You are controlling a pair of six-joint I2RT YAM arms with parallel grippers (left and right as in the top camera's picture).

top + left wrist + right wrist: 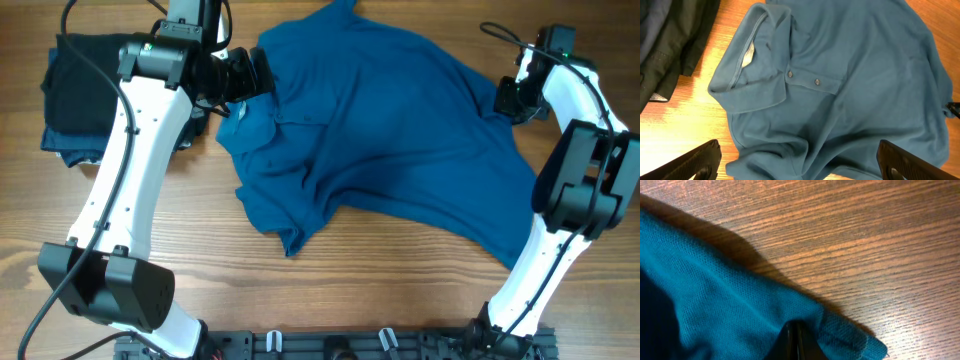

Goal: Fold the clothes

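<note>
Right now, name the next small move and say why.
Probably pull the held shirt edge outward to the right with the right gripper. The right gripper is shut on an edge of the blue polo shirt, which lies rumpled; a pull outward would help flatten it.

1 blue polo shirt (390,130); 2 placket buttons (790,74); 1 dark garment pile (80,95), pieces uncountable; 1 left tool (262,78); 1 right tool (795,341); 1 tabletop (400,295).
</note>
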